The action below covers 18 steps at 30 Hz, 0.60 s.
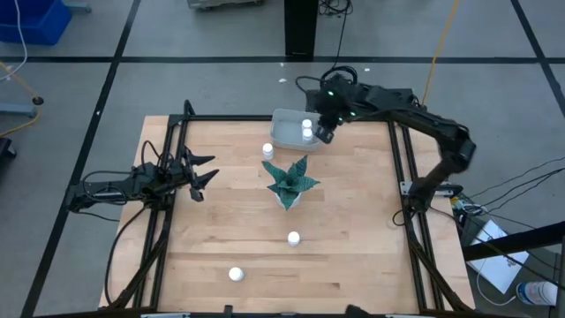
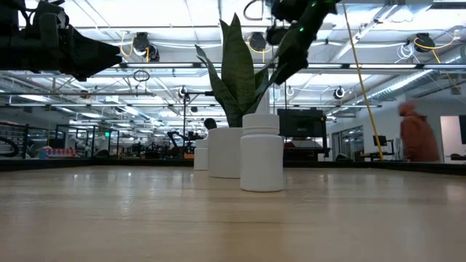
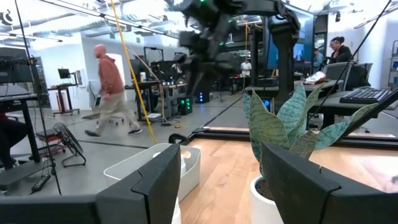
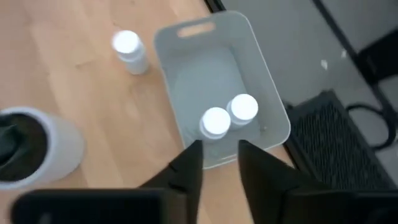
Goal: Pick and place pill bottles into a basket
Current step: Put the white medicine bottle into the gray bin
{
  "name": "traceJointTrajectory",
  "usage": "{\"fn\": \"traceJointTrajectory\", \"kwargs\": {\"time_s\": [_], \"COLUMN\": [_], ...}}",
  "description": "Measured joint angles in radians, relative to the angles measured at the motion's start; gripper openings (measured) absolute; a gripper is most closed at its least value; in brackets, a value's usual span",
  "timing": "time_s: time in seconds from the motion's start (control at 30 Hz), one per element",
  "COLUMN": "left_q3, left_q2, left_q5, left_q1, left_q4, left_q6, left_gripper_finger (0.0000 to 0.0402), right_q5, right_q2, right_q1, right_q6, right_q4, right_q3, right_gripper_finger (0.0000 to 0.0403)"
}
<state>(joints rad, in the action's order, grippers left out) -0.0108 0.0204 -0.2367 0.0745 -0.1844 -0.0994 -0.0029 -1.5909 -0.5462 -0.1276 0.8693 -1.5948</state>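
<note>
The pale grey-blue basket (image 1: pixel 284 132) stands at the table's far edge with two white pill bottles (image 1: pixel 307 130) upright inside it; they also show in the right wrist view (image 4: pixel 216 122). A third bottle (image 1: pixel 267 151) stands just near of the basket, and two more stand toward the near edge (image 1: pixel 293 237) (image 1: pixel 236 274). My right gripper (image 1: pixel 325 132) (image 4: pixel 221 163) hovers above the basket's right end, nearly closed and empty, fingers pointing down. My left gripper (image 1: pixel 201 172) (image 3: pixel 221 168) is open and empty above the table's left side.
A green spiky plant in a white pot (image 1: pixel 290 183) stands mid-table between the basket and the near bottles. Black frame rails (image 1: pixel 399 177) run along both sides of the table. A person (image 2: pixel 416 135) walks in the room behind.
</note>
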Motion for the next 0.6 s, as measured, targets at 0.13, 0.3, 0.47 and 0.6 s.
{"fn": "traceJointTrajectory", "kwargs": {"time_s": [0.13, 0.3, 0.47, 0.6], "left_q3": [0.0, 0.0, 0.0, 0.0], "left_q2": [0.0, 0.0, 0.0, 0.0], "left_q5": [0.0, 0.0, 0.0, 0.0], "left_q1": [0.0, 0.0, 0.0, 0.0], "left_q4": [0.0, 0.0, 0.0, 0.0], "left_q6": [0.0, 0.0, 0.0, 0.0], "left_gripper_finger": [0.0227, 0.0227, 0.0227, 0.0227], "right_q5": [-0.001, -0.052, -0.107, -0.094], "right_q2": [0.154, 0.38, 0.623, 0.798], "right_q1": [0.031, 0.094, 0.203, 0.307], "right_q6": [-0.001, 0.053, 0.102, 0.121], "right_q4": [-0.105, -0.298, -0.542, -0.669], "right_q3": [0.163, 0.41, 0.677, 0.86], "right_gripper_finger": [0.001, 0.0004, 0.0002, 0.0001]}}
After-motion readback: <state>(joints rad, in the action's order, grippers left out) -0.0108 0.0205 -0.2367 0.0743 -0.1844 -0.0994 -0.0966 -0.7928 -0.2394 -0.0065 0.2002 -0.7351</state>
